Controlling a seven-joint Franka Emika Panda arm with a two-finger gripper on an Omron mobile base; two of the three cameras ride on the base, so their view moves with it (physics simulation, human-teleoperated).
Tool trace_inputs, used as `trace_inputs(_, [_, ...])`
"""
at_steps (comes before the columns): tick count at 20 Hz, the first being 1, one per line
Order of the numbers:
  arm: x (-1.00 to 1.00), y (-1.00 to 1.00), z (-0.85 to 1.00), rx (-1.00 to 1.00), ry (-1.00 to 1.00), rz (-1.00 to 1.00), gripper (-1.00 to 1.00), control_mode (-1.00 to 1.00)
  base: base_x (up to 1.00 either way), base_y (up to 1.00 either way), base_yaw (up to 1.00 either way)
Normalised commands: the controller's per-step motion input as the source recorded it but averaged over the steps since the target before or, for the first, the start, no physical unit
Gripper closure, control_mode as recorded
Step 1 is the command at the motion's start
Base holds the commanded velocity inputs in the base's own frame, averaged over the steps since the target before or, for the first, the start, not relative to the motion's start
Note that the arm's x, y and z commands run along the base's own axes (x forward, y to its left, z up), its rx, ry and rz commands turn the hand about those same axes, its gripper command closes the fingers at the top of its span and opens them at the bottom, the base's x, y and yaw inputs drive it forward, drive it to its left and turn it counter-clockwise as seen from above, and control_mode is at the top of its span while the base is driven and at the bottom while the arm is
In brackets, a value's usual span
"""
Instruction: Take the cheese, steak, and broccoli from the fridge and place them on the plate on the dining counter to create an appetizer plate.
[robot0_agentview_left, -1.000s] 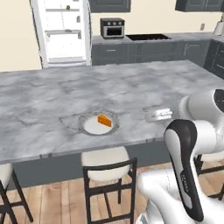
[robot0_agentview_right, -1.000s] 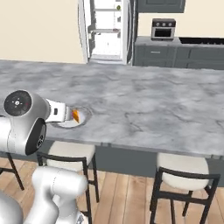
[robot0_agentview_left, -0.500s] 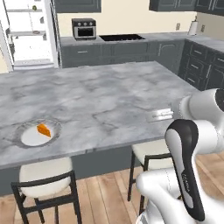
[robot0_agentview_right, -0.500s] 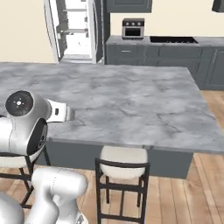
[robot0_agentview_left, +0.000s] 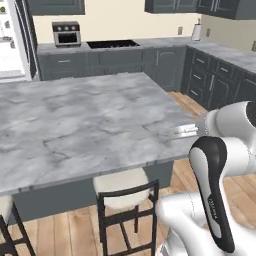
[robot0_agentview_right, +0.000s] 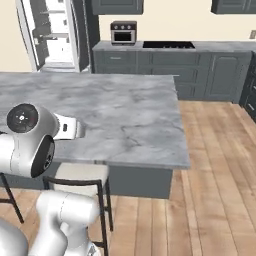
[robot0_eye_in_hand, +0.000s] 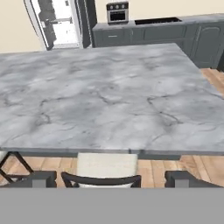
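Note:
The dining counter (robot0_agentview_left: 90, 120) (robot0_agentview_right: 120, 115) (robot0_eye_in_hand: 109, 87) spreads in front of me, and the stretch of grey veined marble in sight is bare. My gripper (robot0_eye_in_hand: 111, 178) hangs at its near edge, open, its dark fingertips (robot0_eye_in_hand: 43, 177) wide apart with nothing between them. The white hand (robot0_agentview_left: 186, 130) (robot0_agentview_right: 67, 127) points over the counter's edge. The fridge (robot0_agentview_right: 52, 32) (robot0_eye_in_hand: 59, 22) (robot0_agentview_left: 10, 40) stands far back on the left with its door open and white shelves showing. Plate, cheese and steak are out of view.
Black-framed stools with cream seats (robot0_agentview_left: 125, 185) (robot0_agentview_right: 80, 172) (robot0_eye_in_hand: 107, 166) stand under the near edge. A small countertop oven (robot0_agentview_left: 66, 33) (robot0_agentview_right: 123, 32) and a cooktop (robot0_agentview_left: 112, 44) sit on the back wall counter. Wood floor (robot0_agentview_right: 215, 175) lies past the counter's right end.
The base has driven to the right along the counter, so the whole scene slid left. The plate with the cheese on it has passed out of view. The arm's pose looks unchanged.

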Motion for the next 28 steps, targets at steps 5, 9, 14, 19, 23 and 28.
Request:
trace_inputs(5, [0.0, 0.0, 0.0, 0.0, 0.0, 0.0, -1.0, 1.0, 0.07, -1.0, -0.09])
trace_inputs(9, [0.0, 0.0, 0.0, 0.0, 0.0, 0.0, -1.0, 1.0, 0.41, -1.0, -0.09])
trace_inputs(14, [0.0, 0.0, 0.0, 0.0, 0.0, 0.0, -1.0, 1.0, 0.55, -1.0, -0.09])
trace_inputs(19, [0.0, 0.0, 0.0, 0.0, 0.0, 0.0, -1.0, 1.0, 0.83, -1.0, -0.08])
trace_inputs(23, [0.0, 0.0, 0.0, 0.0, 0.0, 0.0, -1.0, 1.0, 1.0, -0.76, -0.02])
trace_inputs(28, [0.0, 0.0, 0.0, 0.0, 0.0, 0.0, -1.0, 1.0, 1.0, -0.47, 0.02])
